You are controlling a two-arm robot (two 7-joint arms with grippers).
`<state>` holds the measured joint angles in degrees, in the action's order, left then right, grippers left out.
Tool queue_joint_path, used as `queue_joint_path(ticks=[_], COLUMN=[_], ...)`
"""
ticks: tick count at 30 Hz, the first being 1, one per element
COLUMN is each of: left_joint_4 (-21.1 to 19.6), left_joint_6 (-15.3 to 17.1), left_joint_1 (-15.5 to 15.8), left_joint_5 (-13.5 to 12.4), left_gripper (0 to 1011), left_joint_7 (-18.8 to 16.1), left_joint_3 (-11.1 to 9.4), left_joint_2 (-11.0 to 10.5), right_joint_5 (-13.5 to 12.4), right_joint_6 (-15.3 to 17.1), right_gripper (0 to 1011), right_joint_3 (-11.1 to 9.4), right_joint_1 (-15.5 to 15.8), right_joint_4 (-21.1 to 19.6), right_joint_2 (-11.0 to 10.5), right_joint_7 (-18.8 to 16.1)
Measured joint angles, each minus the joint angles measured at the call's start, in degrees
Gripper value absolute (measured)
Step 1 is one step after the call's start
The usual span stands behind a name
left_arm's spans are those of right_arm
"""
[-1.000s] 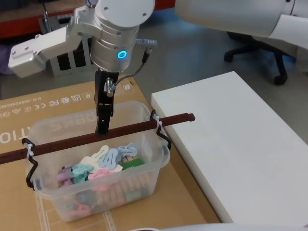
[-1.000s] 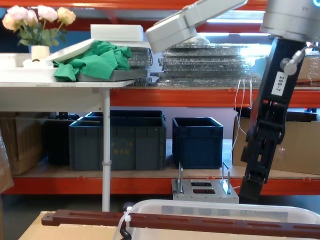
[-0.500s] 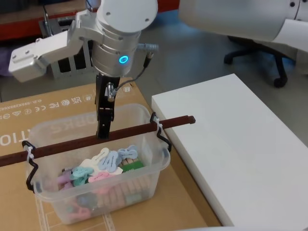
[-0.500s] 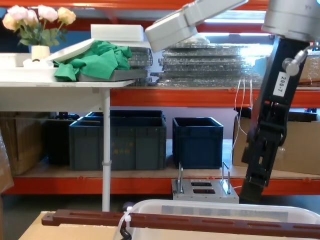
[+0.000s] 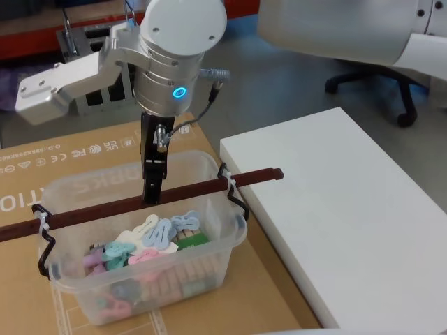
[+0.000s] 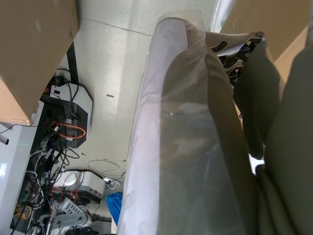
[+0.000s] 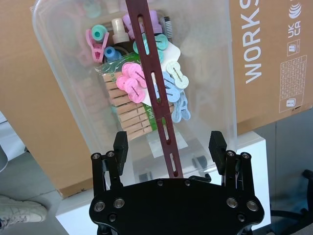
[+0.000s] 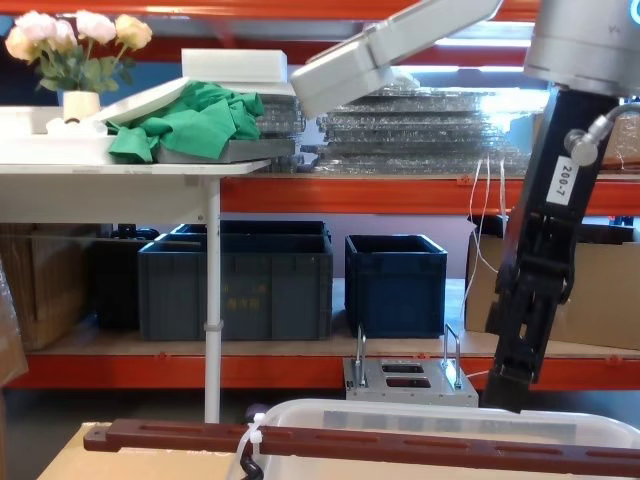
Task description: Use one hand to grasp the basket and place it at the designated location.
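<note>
While seated at the right edge of the cardboard sheet (image 5: pixel 84 150), just beside the white counter (image 5: pixel 349 223), holds coloured clothes pegs (image 5: pixel 157 234): the basket (image 5: pixel 216 262). Bar handle (image 5: pixel 105 207) laid across the rim. Straddled there by the right gripper (image 7: pixel 169 145), jaws released, one each side, apart from it.

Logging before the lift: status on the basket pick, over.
Right gripper open, handle bar lined up between its fingers, no grip yet. Basket sitting on the cardboard, pegs inside. Nothing blocking the handle.
</note>
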<state>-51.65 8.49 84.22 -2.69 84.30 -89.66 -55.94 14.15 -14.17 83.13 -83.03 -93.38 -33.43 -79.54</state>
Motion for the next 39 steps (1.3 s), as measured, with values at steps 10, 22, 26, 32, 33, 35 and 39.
queue_joint_path(ticks=[10,22,26,32,33,35,39], left_joint_4=[0.0,0.0,0.0,0.0,0.0,0.0,0.0], left_joint_6=[0.0,0.0,0.0,0.0,0.0,0.0,0.0], left_joint_1=[0.0,0.0,0.0,0.0,0.0,0.0,0.0], left_joint_5=[0.0,0.0,0.0,0.0,0.01,0.0,0.0], left_gripper=[0,0,0,0,0,0,0], left_joint_7=[0.0,0.0,0.0,0.0,0.0,0.0,0.0], left_joint_3=[0.0,0.0,0.0,0.0,0.0,0.0,0.0], left_joint_2=[0.0,0.0,0.0,0.0,0.0,0.0,0.0], right_joint_5=[0.18,2.61,3.05,3.96,4.22,5.07,6.16], right_joint_6=[0.39,0.1,0.04,0.07,0.08,0.07,0.06], right_gripper=[1001,1001,1001,1001,1001,1001,1001], right_joint_3=[-0.4,1.77,2.21,2.87,3.08,3.76,4.67], right_joint_1=[-0.2,0.64,0.8,0.98,1.06,1.34,1.77], right_joint_4=[-0.34,3.14,3.6,4.27,4.49,5.22,6.3], right_joint_2=[-0.14,2.83,3.35,4.07,4.29,5.05,5.92], right_joint_7=[0.0,-0.03,-0.04,-0.03,-0.02,0.03,0.08])
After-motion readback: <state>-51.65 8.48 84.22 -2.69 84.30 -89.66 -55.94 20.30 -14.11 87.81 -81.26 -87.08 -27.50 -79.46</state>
